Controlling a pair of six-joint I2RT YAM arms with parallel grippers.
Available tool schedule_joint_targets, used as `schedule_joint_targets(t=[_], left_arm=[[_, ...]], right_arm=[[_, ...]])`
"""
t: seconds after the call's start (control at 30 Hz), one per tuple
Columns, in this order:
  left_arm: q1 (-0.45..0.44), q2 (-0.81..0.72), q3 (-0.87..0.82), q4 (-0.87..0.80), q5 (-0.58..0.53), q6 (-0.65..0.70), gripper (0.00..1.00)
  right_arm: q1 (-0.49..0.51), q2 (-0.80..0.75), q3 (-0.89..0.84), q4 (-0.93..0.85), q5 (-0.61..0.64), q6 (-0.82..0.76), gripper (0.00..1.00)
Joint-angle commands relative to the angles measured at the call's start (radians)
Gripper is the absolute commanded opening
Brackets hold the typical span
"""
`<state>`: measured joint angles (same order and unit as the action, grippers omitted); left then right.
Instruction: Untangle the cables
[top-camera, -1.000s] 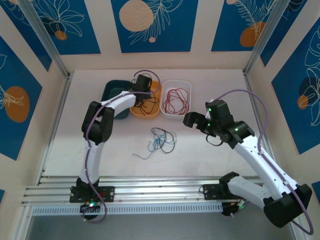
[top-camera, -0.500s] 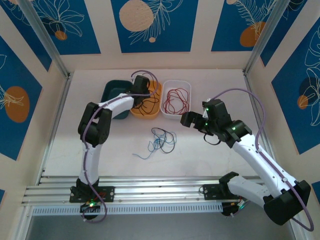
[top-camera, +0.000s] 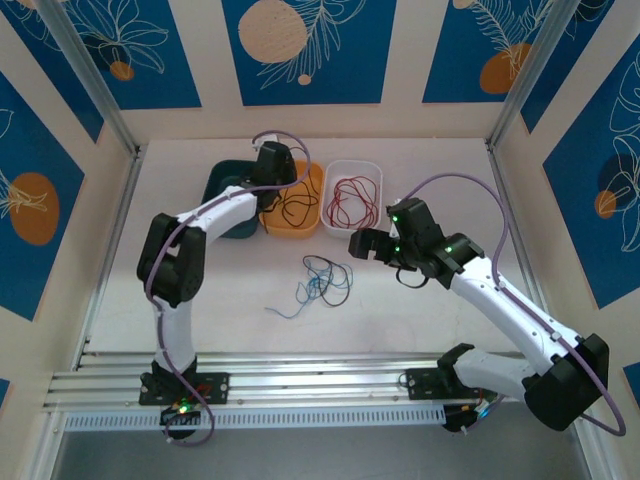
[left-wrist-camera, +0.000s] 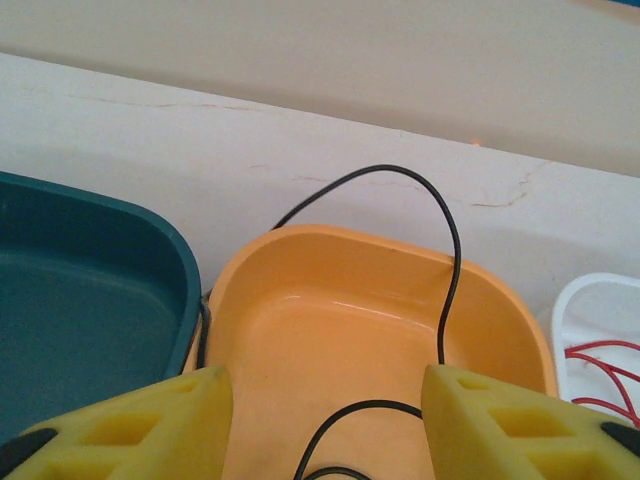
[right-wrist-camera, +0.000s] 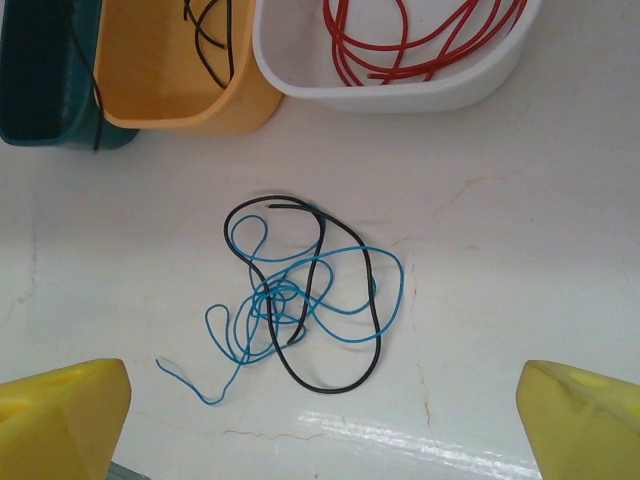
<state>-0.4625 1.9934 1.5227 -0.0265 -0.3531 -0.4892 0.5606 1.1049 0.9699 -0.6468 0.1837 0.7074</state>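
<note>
Right wrist | cables (right-wrist-camera: 283, 298) on table (right-wrist-camera: 500, 250) | orange bin (right-wrist-camera: 165, 85), white bin (right-wrist-camera: 400, 98) beyond

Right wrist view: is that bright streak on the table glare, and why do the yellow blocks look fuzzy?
Right wrist view: yes, reflected light on the glossy table; the yellow fingers of the right gripper sit close to the lens, so soft; the cables look sharp.

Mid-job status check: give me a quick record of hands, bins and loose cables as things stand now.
left hand: open, over the orange bin
right hand: open, above the tangle on the table
orange bin: black cable, one loop reaching past the far rim
white bin: red cable
table: blue cable and second black cable, intertwined
left to do: separate that pair
</note>
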Motion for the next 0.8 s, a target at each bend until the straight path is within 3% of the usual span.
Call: schedule_joint_targets(t=[0.0,0.13,0.2,0.6,0.77], left_arm=[[0.01,-0.035,-0.007,-0.068,-0.006,0.011,0.53],[0.027,-0.02,0.007,-0.13,0.04,0.002,0.43],[0.032,-0.019,0.006,-0.143,0.034,-0.001,0.43],[0.045,-0.025,0.047,-0.241,-0.042,0.111,0.71],[0.065,0.003,0.073,-0.286,-0.013,0.107,0.74]], right_arm=[[0.008,-0.005,0.037,-0.007,0.025,-0.009,0.99],[0.007,-0.011,0.039,-0.016,0.032,-0.002,0.99],[0.007,-0.015,0.038,-0.019,0.033,-0.002,0.99],[0.006,-0.024,0.026,-0.019,0.03,0.008,0.99],[0.006,-0.01,0.036,-0.019,0.027,0.005,0.99]])
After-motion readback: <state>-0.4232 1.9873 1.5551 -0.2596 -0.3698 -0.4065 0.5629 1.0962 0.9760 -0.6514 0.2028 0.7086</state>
